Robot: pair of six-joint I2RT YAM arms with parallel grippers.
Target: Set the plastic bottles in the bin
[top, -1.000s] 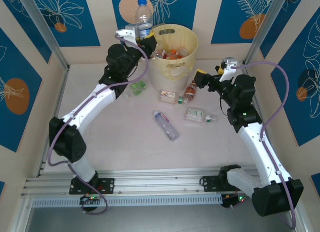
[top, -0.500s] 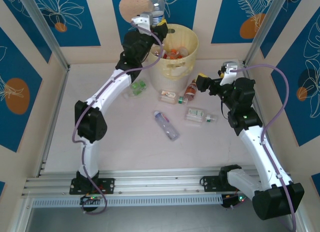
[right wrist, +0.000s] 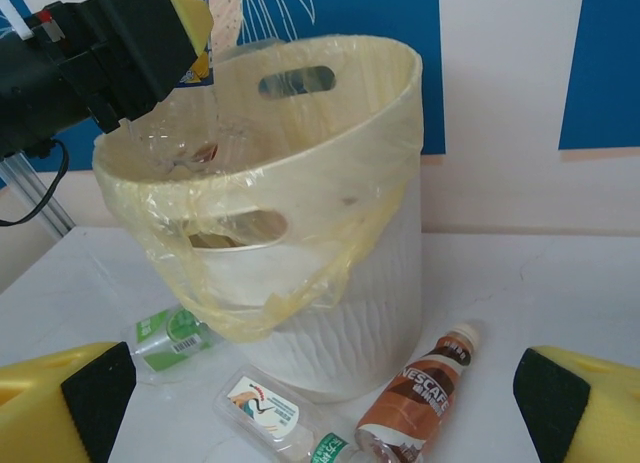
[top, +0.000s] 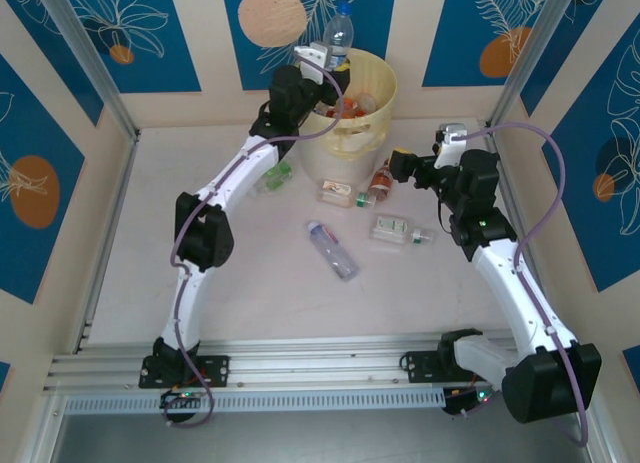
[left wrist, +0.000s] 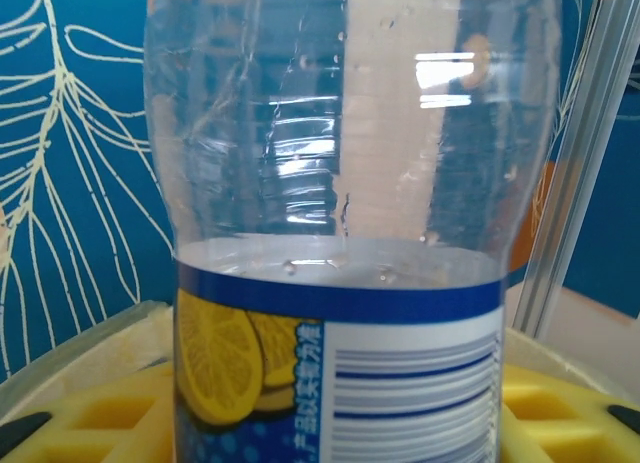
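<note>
Left wrist view shows the clear lemon-label bottle point(left wrist: 340, 183), probably light, thin-walled and slick, clamped across its label band by the left gripper's point(top: 328, 59) fingers above the bin point(top: 372, 118) at upper centre, while the right gripper's point(right wrist: 325, 395) fingers gape beside the brown bottle point(right wrist: 420, 398).

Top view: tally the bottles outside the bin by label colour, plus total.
green-label bottle: 1
white-label bottles: 2
brown coffee bottle: 1
lying blue-label bottle: 1
held blue-label bottle, in the left pincer over the bin: 1
Total: 6
Bottles inside the bin are too jumbled to count.
</note>
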